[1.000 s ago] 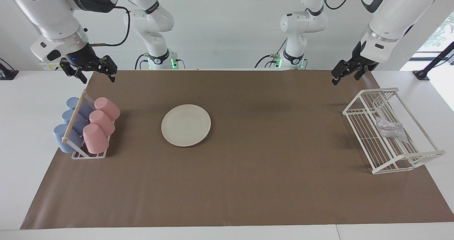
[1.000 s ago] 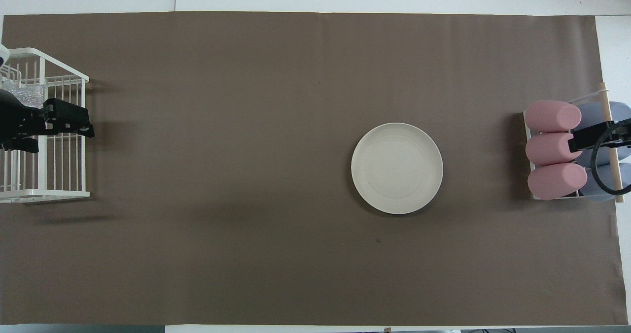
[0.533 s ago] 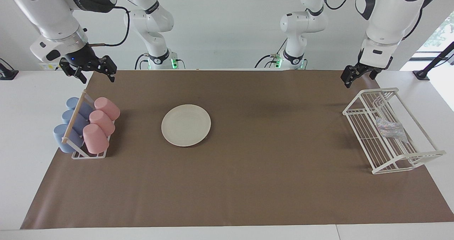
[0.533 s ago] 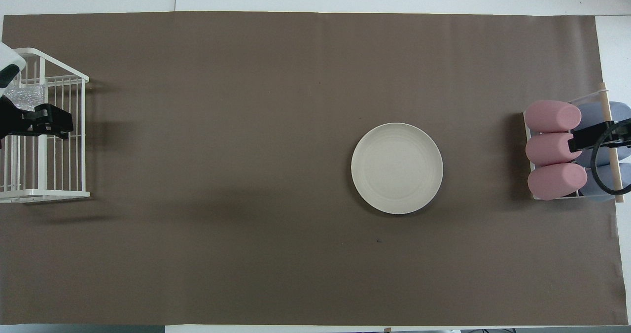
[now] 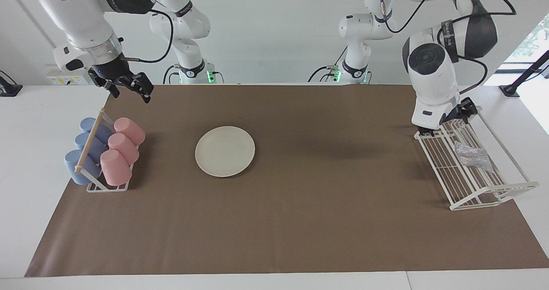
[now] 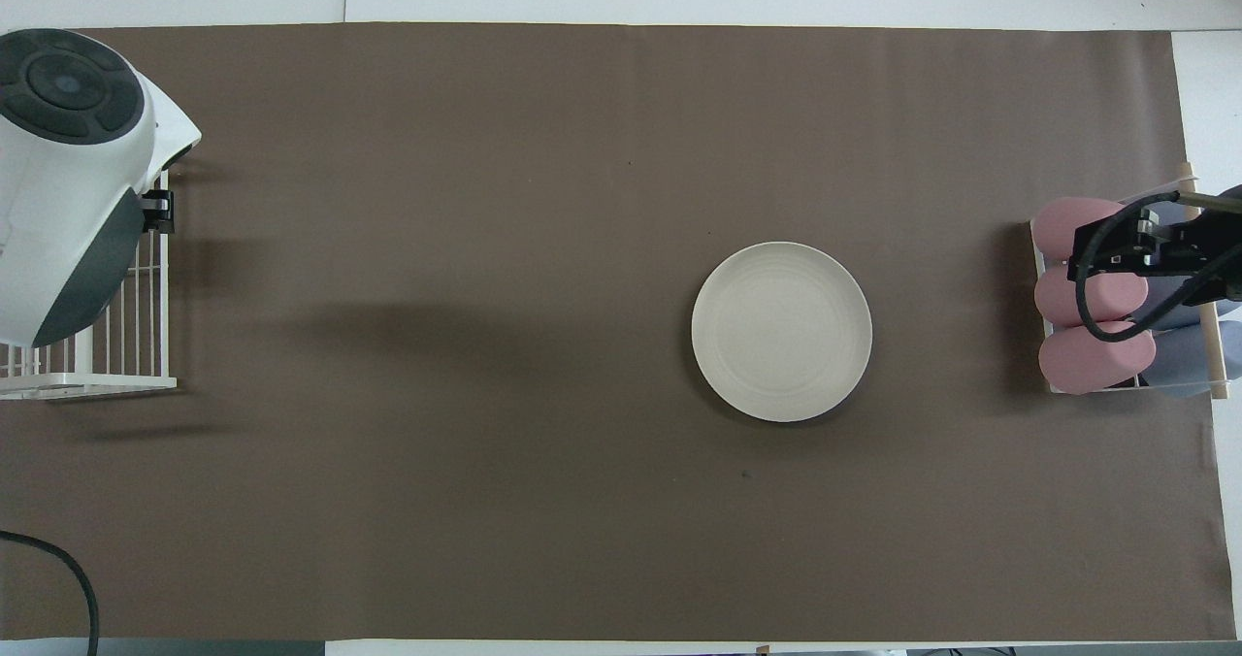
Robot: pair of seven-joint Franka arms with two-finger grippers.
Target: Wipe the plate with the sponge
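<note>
No brand or label can be read with certainty — there is lettering on a dark band of the right arm's upper link, too small to make out.

The left arm is folded steeply downward, its wrist housing masking most of the left gripper point(image 5: 446, 120), which sits low over the robot-side end of the white wire rack point(image 5: 493, 200); its fingers stand apart and grip nothing. The right gripper point(image 5: 128, 86) hangs in the air above the cup rack point(image 5: 107, 188), jaws wide, empty.

The plate point(image 5: 225, 151) lies flat on the mat — at about 3 o'clock from the pink cups point(image 5: 120, 150) in the facing view, well apart from them. The sponge point(image 5: 472, 156) rests inside the wire rack, at roughly 5 o'clock from the left gripper, untouched.
</note>
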